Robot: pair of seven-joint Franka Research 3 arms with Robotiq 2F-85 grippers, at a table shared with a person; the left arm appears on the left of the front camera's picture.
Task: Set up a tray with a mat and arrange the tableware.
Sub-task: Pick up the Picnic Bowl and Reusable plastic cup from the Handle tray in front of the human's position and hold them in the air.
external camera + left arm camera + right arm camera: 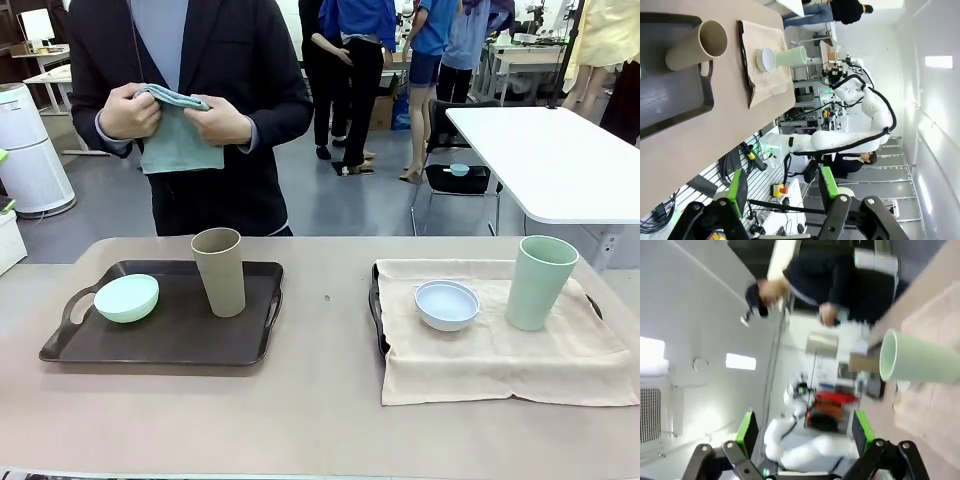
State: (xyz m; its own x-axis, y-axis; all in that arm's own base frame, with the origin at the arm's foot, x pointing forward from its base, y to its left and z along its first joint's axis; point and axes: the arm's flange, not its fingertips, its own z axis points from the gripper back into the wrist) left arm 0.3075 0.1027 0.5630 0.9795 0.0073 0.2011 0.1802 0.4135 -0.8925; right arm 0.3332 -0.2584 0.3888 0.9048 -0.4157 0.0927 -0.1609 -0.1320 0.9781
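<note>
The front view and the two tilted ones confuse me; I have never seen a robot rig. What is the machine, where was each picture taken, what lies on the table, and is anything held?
The machine is two robot arms at a table. The front view comes from a fixed camera between them, facing a person across it. The other two come from a camera on each wrist, so they look tilted. The black fingers with green pads at the bottom are the left tool and the right tool, both open and empty.

On the table, a dark tray holds a mint bowl and a tan cup. Beside it, a second tray covered by a beige mat carries a white-grey bowl and a pale green cup. The person's hands hold a blue-green cloth.
</note>
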